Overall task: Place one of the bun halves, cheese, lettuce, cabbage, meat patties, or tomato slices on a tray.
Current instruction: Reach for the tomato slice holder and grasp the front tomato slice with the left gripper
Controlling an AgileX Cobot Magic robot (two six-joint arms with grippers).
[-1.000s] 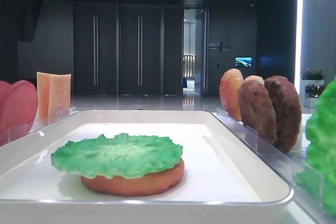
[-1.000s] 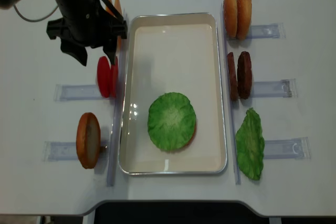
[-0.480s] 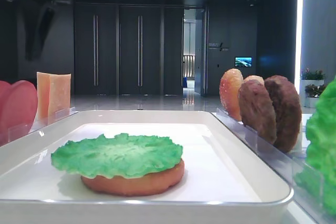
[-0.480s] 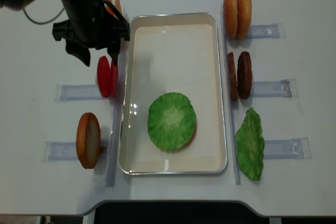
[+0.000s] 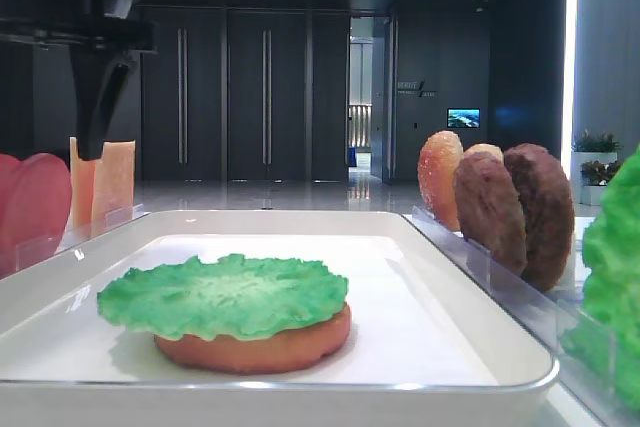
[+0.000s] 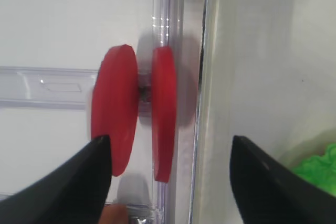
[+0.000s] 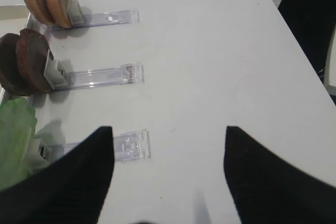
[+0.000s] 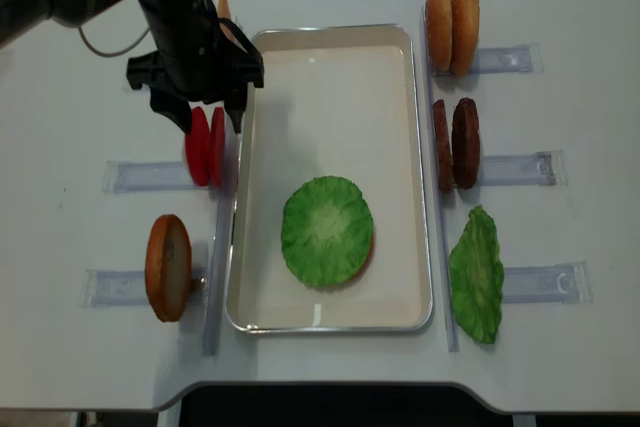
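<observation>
Left gripper point(image 8: 207, 115) wide open, hanging right over the tomato slices point(image 8: 204, 145), nothing held yet.

So the tray point(image 8: 330, 47) already has a bun half point(image 5: 255, 345) with a round lettuce point(image 8: 327, 230) piece lying on top of it, and I'd guess tomato is the next layer. Both red discs are upright in their clear rack point(image 8: 150, 176), just left of the tray rim. The overhead view shows the whole tabletop: cheese behind the arm, a spare bun point(image 8: 168, 267), more buns point(image 8: 451, 14), meat patties point(image 8: 455, 144) and a lettuce leaf point(image 8: 476, 274) on the right. The bun under the lettuce shows properly only in the low side view. The left wrist view gives both slices point(image 6: 134, 114) between the open jaws. Right gripper point(image 7: 165, 145) is also open, parked over bare tabletop.
</observation>
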